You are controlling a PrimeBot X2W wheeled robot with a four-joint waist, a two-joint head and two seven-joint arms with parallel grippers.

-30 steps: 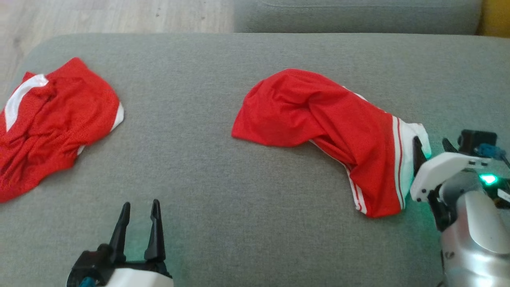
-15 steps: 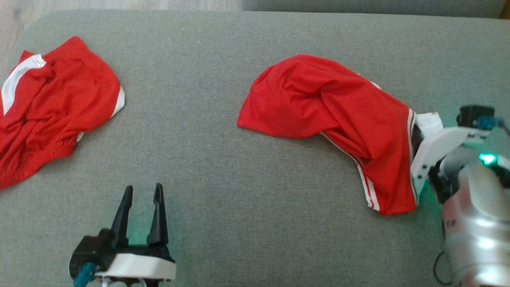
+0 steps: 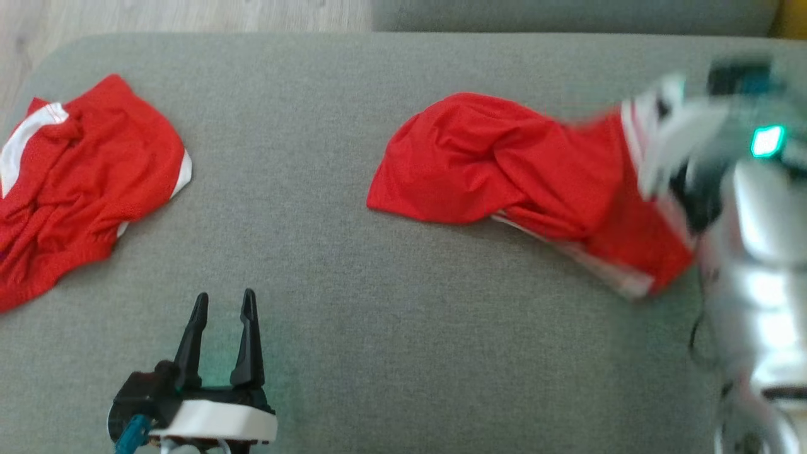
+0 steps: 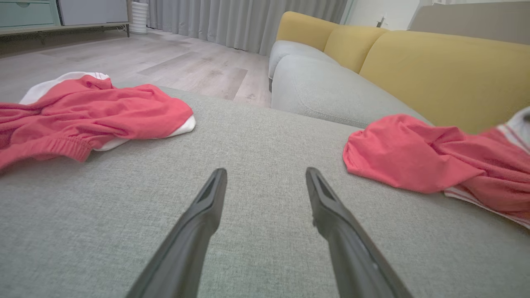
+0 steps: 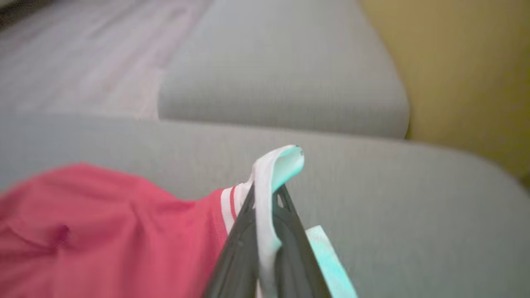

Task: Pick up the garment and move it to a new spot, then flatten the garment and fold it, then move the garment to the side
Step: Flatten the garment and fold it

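In the head view the right pincer [image 3: 659, 116] is smearing into a pale streak, so how it is standing cannot be told there. The garment [image 3: 492, 164] is blurring where its hem [image 3: 630, 126] is meeting that streak. The silver forearm [image 3: 756, 265] is running off the right and bottom edges. The second red garment [image 3: 82, 183] is being cut by the left edge, and the left pincer [image 3: 225, 297] is losing its base to the bottom edge. In the left wrist view the garment is running off the right edge. The right wrist view is showing everything soft. There the hem is covering the gap between the dark fingers [image 5: 236, 248], whose lower parts the bottom edge is cutting.
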